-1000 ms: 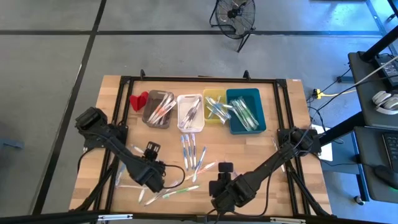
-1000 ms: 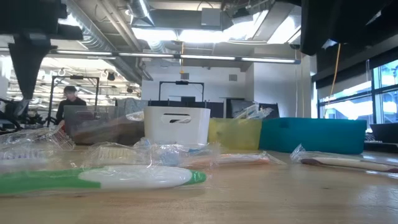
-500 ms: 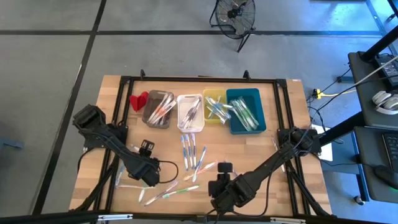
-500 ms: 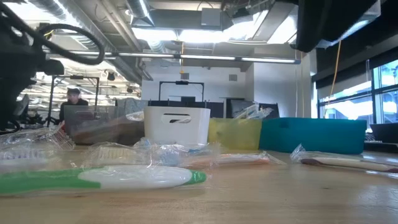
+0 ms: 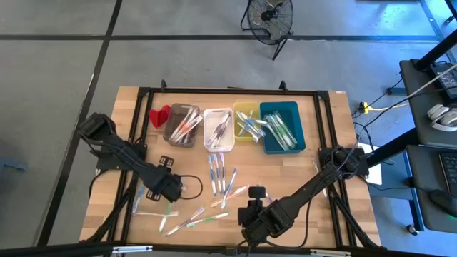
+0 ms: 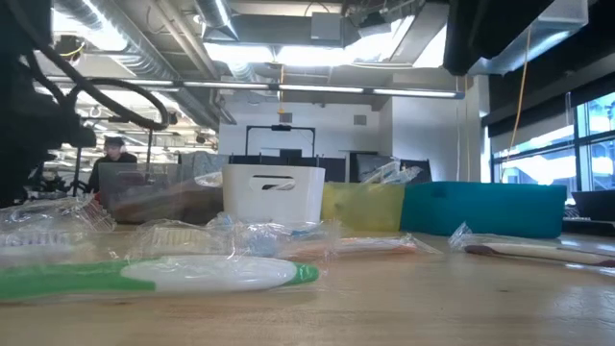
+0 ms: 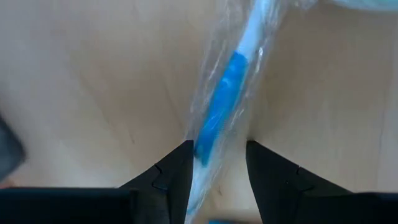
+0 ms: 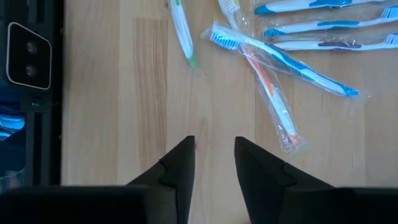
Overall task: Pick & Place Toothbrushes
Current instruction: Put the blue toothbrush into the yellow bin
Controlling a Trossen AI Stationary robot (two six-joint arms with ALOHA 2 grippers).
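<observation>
A grey concrete floor (image 5: 64, 64) crossed by dark lines surrounds the wooden worktop (image 5: 335, 128). At twelve o'clock beyond it stands a black floor fan (image 5: 270, 16). At three o'clock a dark desk (image 5: 432, 107) carries white headphones (image 5: 444, 116), with a yellow plug (image 5: 365, 108) on the floor nearby. Across the room, ceiling strip lights (image 6: 317, 89) glow, windows (image 6: 596, 144) line the three o'clock side, and a person (image 6: 110, 159) sits at nine o'clock.
</observation>
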